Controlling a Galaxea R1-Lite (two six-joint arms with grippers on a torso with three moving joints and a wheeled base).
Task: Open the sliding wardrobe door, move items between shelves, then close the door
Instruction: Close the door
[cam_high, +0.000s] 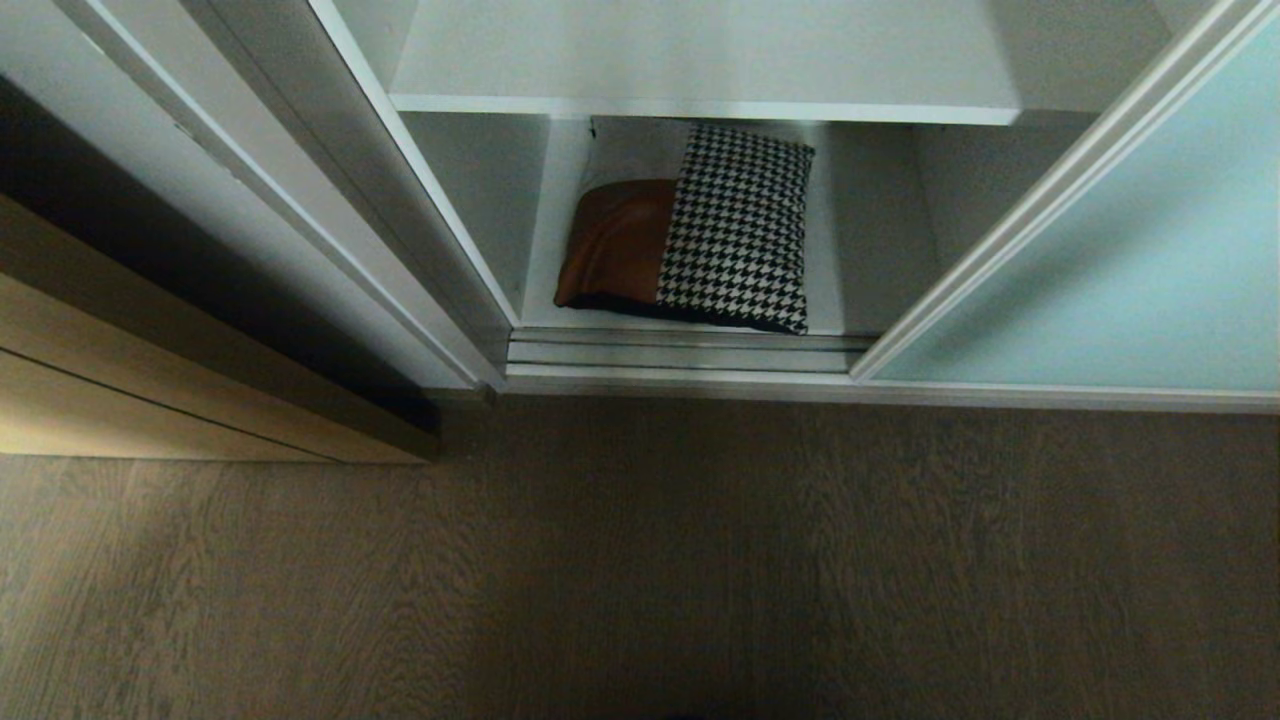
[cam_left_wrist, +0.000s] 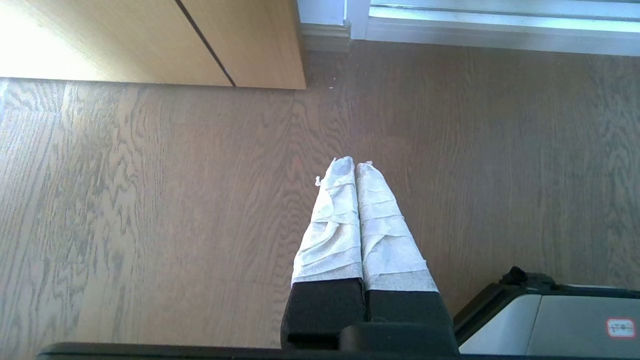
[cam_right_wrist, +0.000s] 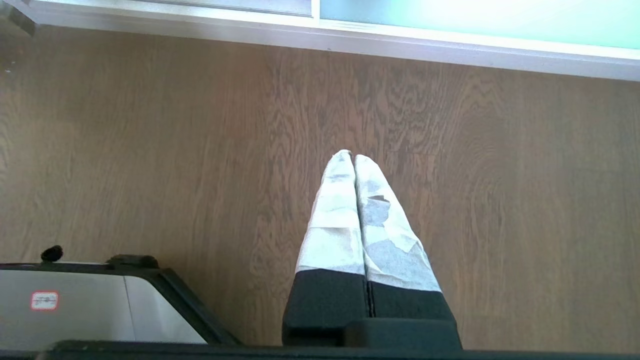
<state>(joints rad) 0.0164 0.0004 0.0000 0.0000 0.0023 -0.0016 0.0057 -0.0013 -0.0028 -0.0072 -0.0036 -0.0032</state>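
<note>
Head view: looks down into an open wardrobe bay with wood-grain floor (cam_high: 640, 560) in front; neither arm shows in it.
Sliding wardrobe door (cam_high: 1110, 270): frosted pale aqua panel in a slim pale frame, at about 3 o'clock, slid aside so the bay beside it stands open.
Door track (cam_high: 690, 352): pale grooved rails along the foot of the opening, just below the cushion.
Cushion (cam_high: 690, 235): lies flat on the bottom board of the bay, near 12 o'clock; its tan-brown leather-like part is toward 9 o'clock, its houndstooth part toward 3 o'clock, and a black edge shows along the front.
Bottom shelf (cam_high: 850, 260): white board under the cushion, with bare surface left on both sides of it.
Upper shelf (cam_high: 700, 60): white board directly above the cushion, nothing visible on the part that shows.
Light wooden door (cam_high: 150, 380): at about 9 o'clock, beside the wardrobe's pale side post.
Left gripper (cam_left_wrist: 355, 164): hangs over bare floor, its white-wrapped fingers (cam_left_wrist: 332, 225) pressed together with nothing between them; the wooden door's edge and the wardrobe's base rail lie ahead of its tips.
Right gripper (cam_right_wrist: 352, 155): over bare floor, wrapped fingers (cam_right_wrist: 387, 235) together and empty; the aqua door's lower rail lies ahead of its tips.
Robot base (cam_right_wrist: 95, 310): grey-and-black corner beside each gripper in the wrist views.
</note>
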